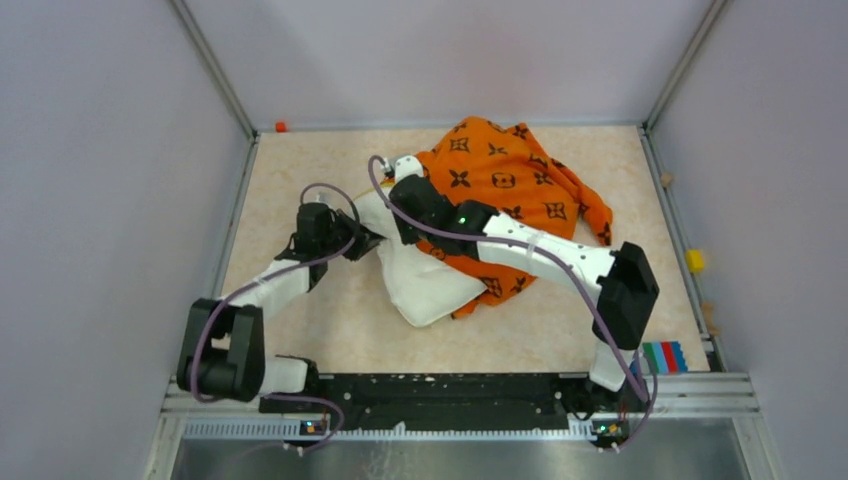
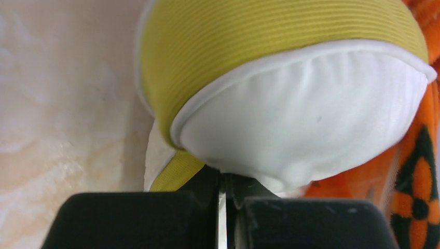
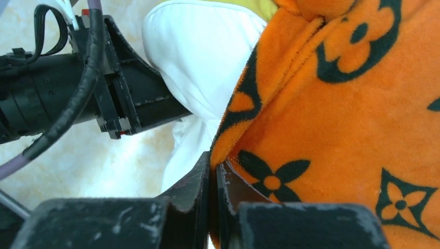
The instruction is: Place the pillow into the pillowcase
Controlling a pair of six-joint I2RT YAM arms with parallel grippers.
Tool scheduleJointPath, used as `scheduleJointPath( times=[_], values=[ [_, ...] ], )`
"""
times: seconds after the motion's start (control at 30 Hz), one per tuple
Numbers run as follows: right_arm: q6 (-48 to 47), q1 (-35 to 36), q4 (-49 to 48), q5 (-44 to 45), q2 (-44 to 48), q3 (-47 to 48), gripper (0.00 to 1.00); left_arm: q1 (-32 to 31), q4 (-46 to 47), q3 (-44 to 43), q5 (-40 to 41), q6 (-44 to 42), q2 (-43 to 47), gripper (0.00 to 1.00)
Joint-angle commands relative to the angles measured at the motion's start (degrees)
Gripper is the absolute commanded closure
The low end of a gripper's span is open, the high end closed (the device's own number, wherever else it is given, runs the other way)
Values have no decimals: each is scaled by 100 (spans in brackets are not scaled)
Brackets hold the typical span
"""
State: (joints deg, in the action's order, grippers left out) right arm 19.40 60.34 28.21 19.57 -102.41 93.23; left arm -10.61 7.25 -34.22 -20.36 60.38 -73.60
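Top: pillow (image 1: 430, 285) lies mid-table, its near end bare and its far end under the orange pillowcase (image 1: 510, 180). Both arms meet at the case's mouth.

Left wrist: left gripper (image 2: 224, 179) is clamped on white pillow fabric just below the yellow trim (image 2: 270, 31), probably to anchor the pillow.

Right wrist: right gripper (image 3: 214, 166) is pinched closed on the pillowcase hem, with the pillow touching it on the left. The 2 grips look opposed, 1 to hold and 1 to pull the case on.

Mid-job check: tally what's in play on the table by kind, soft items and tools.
pillow: 1
pillowcase: 1
tools: 2 (left tool shut on the pillow, right tool shut on the pillowcase)
total: 4
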Motion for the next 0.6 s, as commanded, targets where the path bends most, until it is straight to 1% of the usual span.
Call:
scheduleJointPath(
  times=[0.0, 0.07, 0.1, 0.17, 0.23, 0.3, 0.37, 0.4, 0.43, 0.53, 0.57],
  values=[
    [220, -203, -291, -558, 372, -192, 79, 367, 1189, -483, 97, 261, -671, 100],
    [-39, -236, -194, -224, 570, -233, 46, 392, 1278, -506, -38, 135, -889, 100],
    [-173, -239, -50, -60, 650, -216, 33, 398, 1252, -552, -107, 52, -1027, 100],
    [-259, -240, 220, 230, 813, -235, 26, 398, 1202, -631, -222, -91, -1186, 100],
    [-220, -237, 301, 495, 1093, -542, 24, 402, 1095, -748, -297, -273, -1300, 100],
    [-115, -236, 251, 693, 1431, -1119, 23, 401, 746, -1012, -318, -614, -1347, 99],
    [37, -246, 195, 893, 1779, -1741, 21, 402, 261, -1295, -333, -942, -1356, 91],
    [93, -262, 129, 988, 1900, -2039, 19, 402, 1, -1430, -314, -1095, -1347, 86],
    [132, -294, 65, 1066, 2019, -2312, 19, 402, -226, -1529, -330, -1233, -1309, 73],
    [144, -500, -317, 1026, 2109, -2900, 19, 394, -957, -1698, -302, -1657, -1070, 26],
    [82, -557, -531, 946, 2100, -3037, 19, 393, -1185, -1712, -276, -1781, -955, 13]
  ],
)
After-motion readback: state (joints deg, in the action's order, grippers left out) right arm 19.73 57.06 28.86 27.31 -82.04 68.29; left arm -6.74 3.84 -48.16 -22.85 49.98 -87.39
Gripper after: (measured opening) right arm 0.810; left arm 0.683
